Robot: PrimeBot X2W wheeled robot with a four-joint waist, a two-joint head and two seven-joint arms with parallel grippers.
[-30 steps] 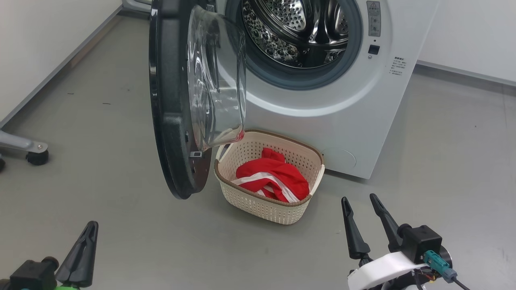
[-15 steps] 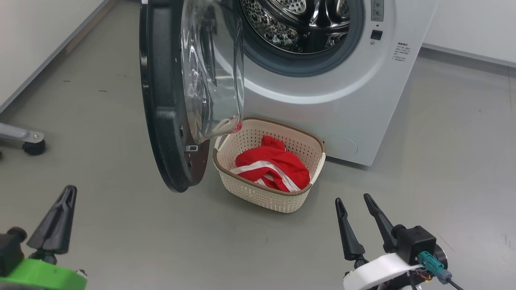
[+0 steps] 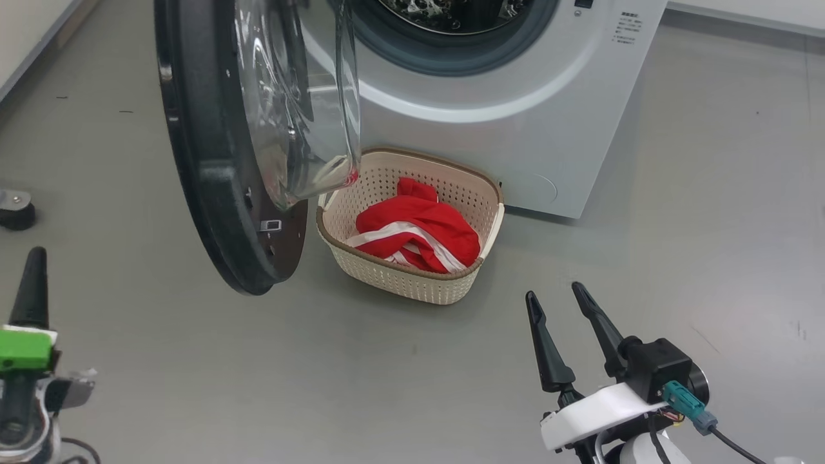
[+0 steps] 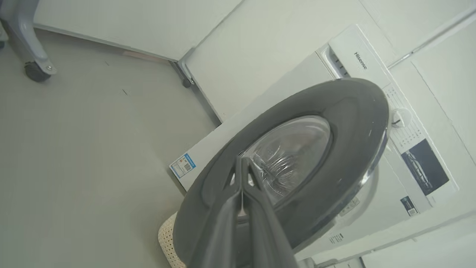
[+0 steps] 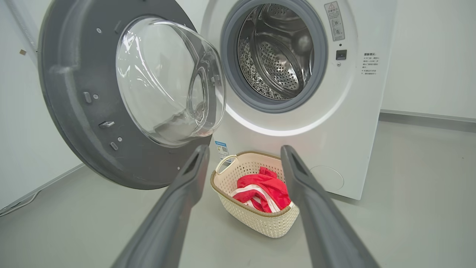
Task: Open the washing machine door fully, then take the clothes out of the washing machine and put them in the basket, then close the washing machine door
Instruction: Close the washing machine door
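Note:
The washing machine (image 3: 490,135) stands with its door (image 3: 213,193) swung open to the left, glass bowl facing right. In the right wrist view the steel drum (image 5: 279,56) shows bare metal. The red clothes (image 3: 419,232) with white stripes lie in the cream basket (image 3: 412,287) on the floor below the opening. My left gripper (image 3: 31,283) is shut and holds nothing, low at the left, well short of the door. In the left wrist view its shut fingers (image 4: 256,208) point at the door's outer face (image 4: 334,130). My right gripper (image 3: 553,291) is open and holds nothing, in front of the basket.
Grey floor (image 3: 677,212) spreads to the right of the machine and in front of the basket. A caster (image 3: 14,212) of a wheeled frame sits at the far left, with a white wall (image 4: 130,26) behind it. The open door hangs over the basket's left end.
The head camera has tilted down and shifted, so the machine sits higher in view. My left gripper has swung left and forward, still shut. The right gripper stays open.

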